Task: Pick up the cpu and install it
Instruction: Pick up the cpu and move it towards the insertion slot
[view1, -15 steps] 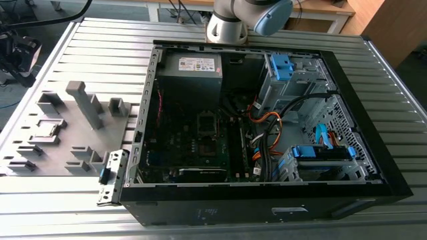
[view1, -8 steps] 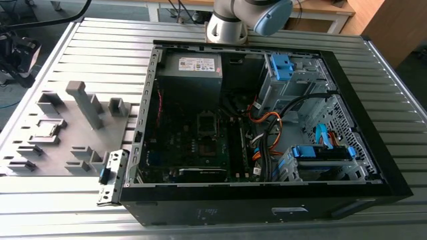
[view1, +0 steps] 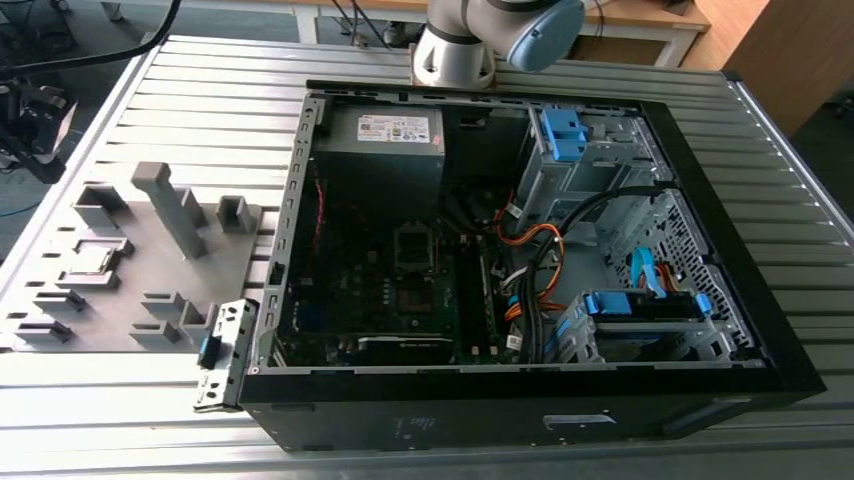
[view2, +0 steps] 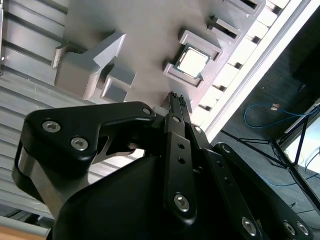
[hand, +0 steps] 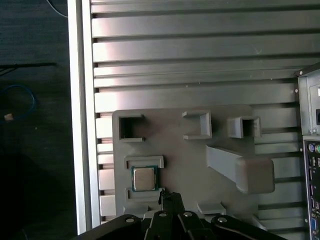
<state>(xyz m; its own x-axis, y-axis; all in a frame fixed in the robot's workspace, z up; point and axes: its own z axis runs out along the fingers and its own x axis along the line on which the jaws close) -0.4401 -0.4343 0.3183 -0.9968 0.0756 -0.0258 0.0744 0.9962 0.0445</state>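
Fingers (view2: 175, 100) of mine are pressed together at the tips with nothing between them. In both wrist views the black links spread out on either side and meet in one narrow point. That point hangs over the grey tray (hand: 180, 160), just beside the cpu (hand: 144, 178) and off one of its corners, not straight above it. My tips are well above the tray.

The cpu lies flat in its own framed pocket of the tray, silvery top facing up and a darker rim showing around it. Low grey walls close the pocket on two opposite sides. Nothing touches the chip. Other open pockets sit in a row further along the tray, and a tall slanted block (hand: 240, 170) rises near its middle.

The tray rests on the ribbed metal counter (hand: 200, 50). In the exterior view it lies to the exterior view's left of the open computer case (view1: 534, 420), close to the case wall. Inside the case I see the green motherboard (view1: 400, 300) on the bottom, the power supply box (view1: 380, 140) in a far corner, orange cables (view1: 534, 240) and blue drive brackets (view1: 561, 130). My arm's base (view1: 487, 35) stands behind the case.
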